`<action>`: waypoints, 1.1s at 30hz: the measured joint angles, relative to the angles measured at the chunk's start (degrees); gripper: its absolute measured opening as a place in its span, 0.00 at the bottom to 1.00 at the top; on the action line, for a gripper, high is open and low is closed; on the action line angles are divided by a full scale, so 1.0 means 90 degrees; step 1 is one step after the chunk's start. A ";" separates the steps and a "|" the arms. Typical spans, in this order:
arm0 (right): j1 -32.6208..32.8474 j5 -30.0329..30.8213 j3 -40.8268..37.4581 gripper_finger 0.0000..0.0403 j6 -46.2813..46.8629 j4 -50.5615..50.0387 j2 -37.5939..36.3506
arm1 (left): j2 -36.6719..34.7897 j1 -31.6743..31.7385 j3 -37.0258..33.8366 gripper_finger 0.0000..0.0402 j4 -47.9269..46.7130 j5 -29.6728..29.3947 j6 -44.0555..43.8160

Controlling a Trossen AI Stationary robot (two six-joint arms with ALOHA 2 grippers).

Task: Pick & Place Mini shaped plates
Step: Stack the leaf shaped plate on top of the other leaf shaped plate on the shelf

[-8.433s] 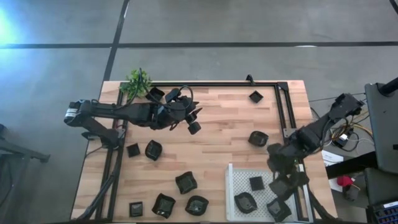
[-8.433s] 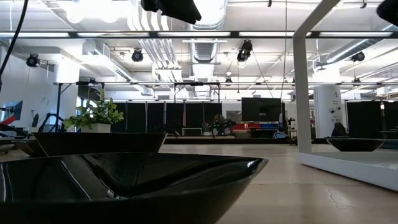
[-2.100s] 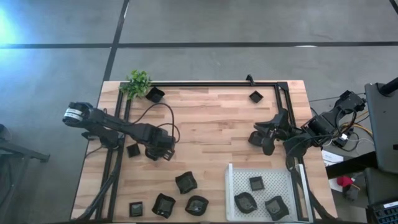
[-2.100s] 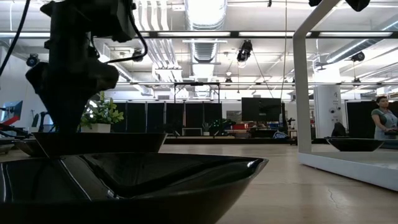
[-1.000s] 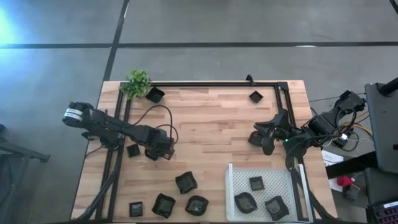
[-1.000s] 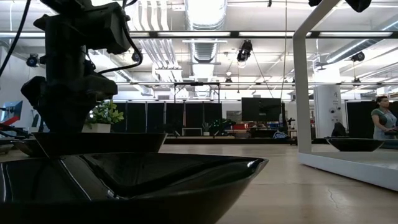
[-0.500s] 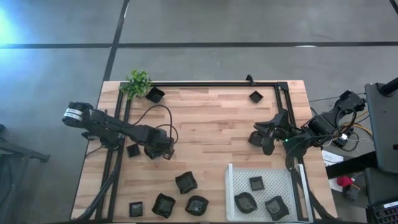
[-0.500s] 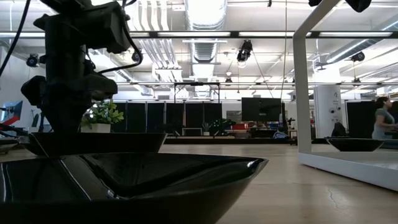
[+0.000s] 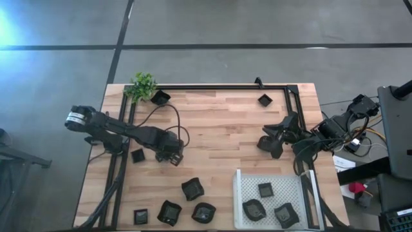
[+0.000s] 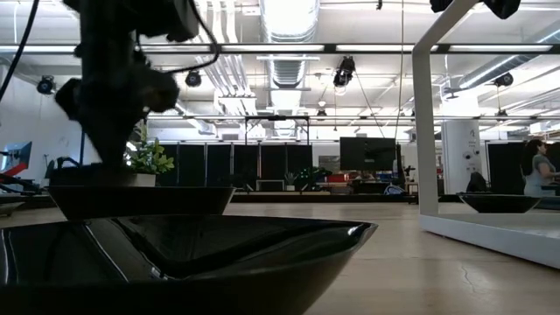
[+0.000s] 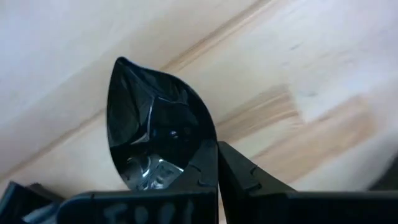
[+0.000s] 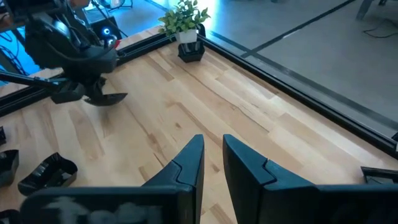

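Observation:
My left gripper (image 9: 168, 154) points down over the table's left half, shut on one black mini shaped plate (image 11: 155, 124). The right wrist view shows that plate (image 12: 106, 98) hanging just above the wood. More black plates lie loose: one by the plant (image 9: 160, 98), one far right (image 9: 264, 100), one at the left rail (image 9: 138, 155), and several near the front edge (image 9: 192, 189). My right gripper (image 12: 213, 146) hovers at the right side (image 9: 267, 143), its fingers a narrow gap apart with nothing showing between them. My left gripper pinches the plate's raised rim (image 11: 211, 146) at one side, with one finger (image 11: 200, 177) inside the dish and the other (image 11: 245, 180) outside. The fingers come from above, pointing down. The plate hangs to one side of them, clear of the table.
The white perforated tray (image 9: 243, 187) at the front right holds three plates. A small green plant (image 9: 143, 86) stands at the far left corner. Black frame rails (image 9: 219, 86) run along the far, left and right edges. A large black dish (image 10: 175, 262) fills the low view's foreground.
My left gripper has come down and shifted left and toward the table's front edge. The plate under it has come up off the wood. My right arm has risen and moved, and its gripper has partly opened.

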 joint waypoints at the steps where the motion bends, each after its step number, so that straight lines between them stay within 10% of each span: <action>1: 0.0000 0.0000 0.0000 0.14 0.0000 0.0000 0.0000 | 0.0000 0.0000 0.0100 0.00 -0.0002 -0.0051 0.0120; 15: 0.0005 0.0000 0.0000 0.14 -0.0002 0.0013 0.0000 | 0.0291 0.0474 0.1482 0.00 0.0019 -0.1093 0.2717; 33: 0.0007 0.0000 -0.0002 0.14 -0.0151 0.0017 -0.0002 | 0.2848 0.1280 0.4228 0.00 0.0489 -0.1246 0.7330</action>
